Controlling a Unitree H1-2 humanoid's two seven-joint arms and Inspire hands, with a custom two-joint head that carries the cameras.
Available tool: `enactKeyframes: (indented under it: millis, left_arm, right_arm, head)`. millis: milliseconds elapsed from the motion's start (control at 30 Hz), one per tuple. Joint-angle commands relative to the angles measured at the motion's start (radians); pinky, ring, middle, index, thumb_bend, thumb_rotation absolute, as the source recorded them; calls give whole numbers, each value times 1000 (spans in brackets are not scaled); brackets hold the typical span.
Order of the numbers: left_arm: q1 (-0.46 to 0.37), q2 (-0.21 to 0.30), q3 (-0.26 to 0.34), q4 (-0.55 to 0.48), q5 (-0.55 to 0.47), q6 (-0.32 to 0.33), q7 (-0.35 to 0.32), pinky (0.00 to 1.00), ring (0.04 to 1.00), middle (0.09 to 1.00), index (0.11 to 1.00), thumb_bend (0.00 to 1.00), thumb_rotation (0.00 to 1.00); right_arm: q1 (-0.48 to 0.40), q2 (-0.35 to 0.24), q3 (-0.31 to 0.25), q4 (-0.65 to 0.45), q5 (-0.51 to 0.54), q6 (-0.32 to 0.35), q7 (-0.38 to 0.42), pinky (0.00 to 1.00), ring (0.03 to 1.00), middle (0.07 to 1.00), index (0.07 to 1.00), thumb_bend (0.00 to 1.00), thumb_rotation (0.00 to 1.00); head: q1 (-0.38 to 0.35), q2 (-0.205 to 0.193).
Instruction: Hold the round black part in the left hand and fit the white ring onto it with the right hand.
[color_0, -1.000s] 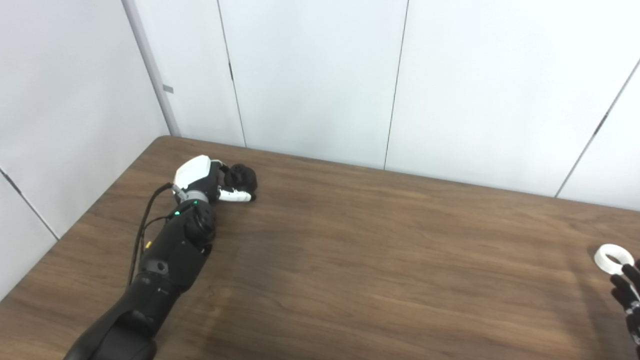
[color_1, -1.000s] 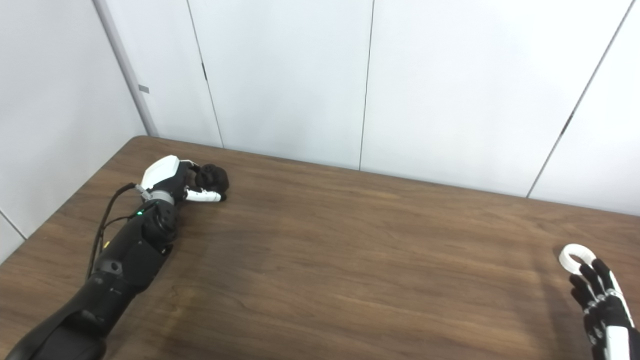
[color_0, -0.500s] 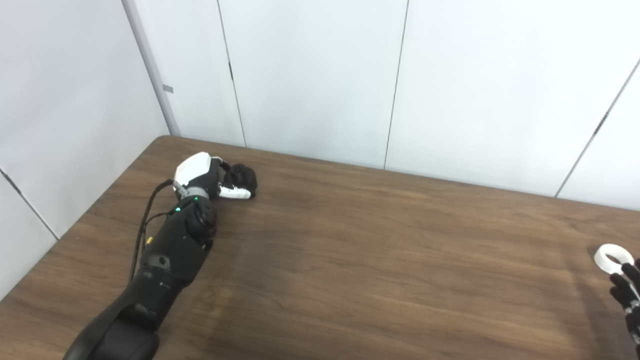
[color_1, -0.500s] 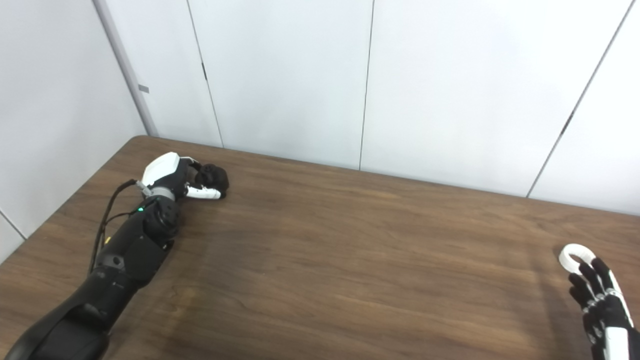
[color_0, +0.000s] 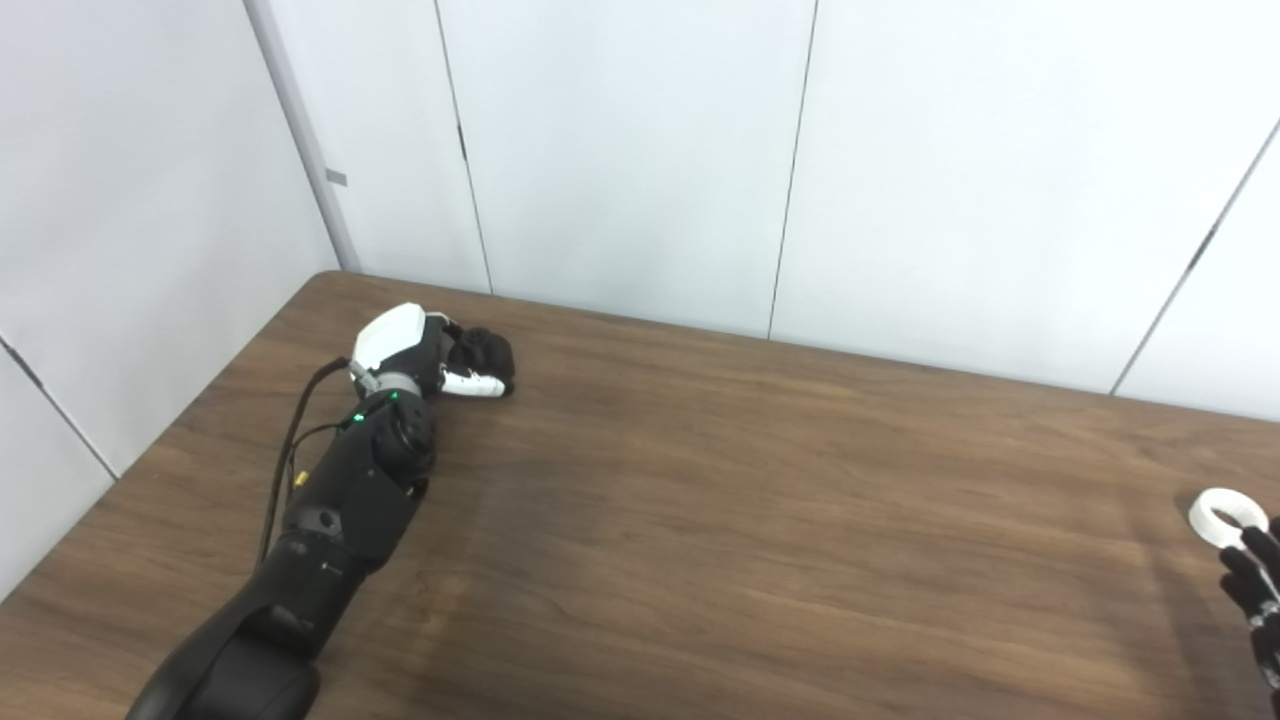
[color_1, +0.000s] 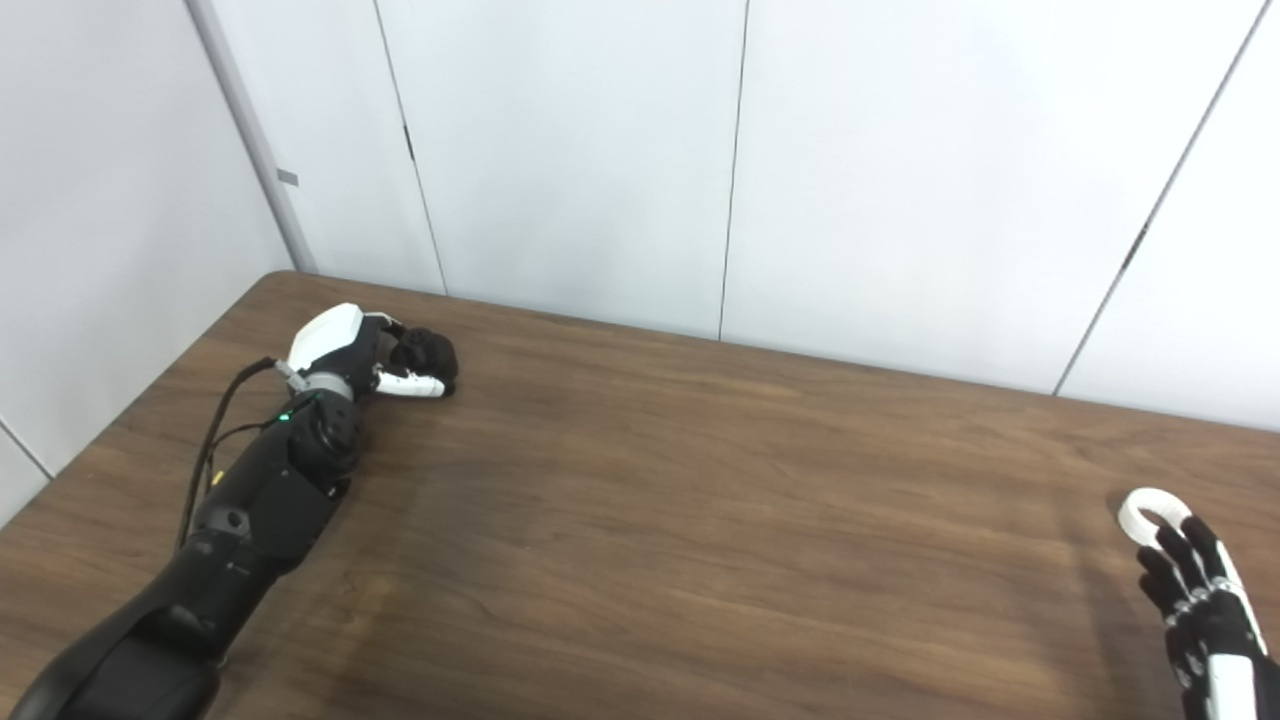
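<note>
The round black part (color_0: 487, 350) rests on the brown table (color_0: 720, 520) at the far left. My left hand (color_0: 425, 352) is wrapped around it, with the thumb across its front and the fingers curled over it. The white ring (color_1: 1150, 512) lies flat on the table at the far right edge. Just in front of the ring is my right hand (color_1: 1195, 600), open with its fingers spread and the fingertips (color_1: 1175, 540) reaching the ring's near rim. In the left eye view the ring (color_0: 1221, 516) and only part of the right hand (color_0: 1258, 590) show.
White wall panels (color_0: 640, 150) stand close behind the table's far edge. The table's rounded left corner (color_0: 320, 285) is near my left hand. A black cable (color_0: 290, 450) runs along my left forearm.
My left hand has closed tighter on the black part and shifted slightly away from me. The right hand and the ring have stayed where they were.
</note>
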Motion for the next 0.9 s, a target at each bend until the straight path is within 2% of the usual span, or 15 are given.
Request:
enactKeyframes:
  millis: [0,167,233,267,300,367,533,867]
  left_arm:
    - [-50,28,5,-18,10,-8,26,1000,984,920,759,852,308]
    - [-50,31,-2,-15,17,-5,29,1000,978,903,706,832,293]
    - [-50,30,0,-10,11,-16,33,1000,967,875,608,788,227]
    - [-49,29,3,-8,6,-22,35,1000,965,870,589,778,212]
    - [-49,27,9,-7,0,-26,39,1000,965,862,540,653,145]
    - [-46,26,13,-9,-8,-35,47,1000,955,835,497,549,81]
    - [-36,23,24,-26,-23,-52,61,1000,922,796,484,519,46]
    - [-30,22,25,-30,-18,-53,70,1000,916,794,484,519,46]
  right_arm:
    - [92,62,29,91,16,2,2,933,920,942,957,520,968]
    - [93,63,28,89,2,5,-8,932,913,934,947,549,964]
    - [93,63,27,91,5,8,-8,932,917,937,951,554,967]
    - [92,62,27,91,6,7,-7,932,918,937,951,555,966]
    - [92,62,28,92,8,6,-6,931,920,938,952,557,966]
    - [92,61,28,93,12,2,-4,927,917,937,952,554,960]
    - [95,60,27,90,26,1,4,929,916,936,951,537,941]
    - [94,58,28,94,17,-2,7,925,917,938,954,548,946]
  head:
    - [2,3]
    - [2,3]
    - [2,3]
    - [2,3]
    - [2,3]
    - [2,3]
    - [2,6]
    - [2,6]
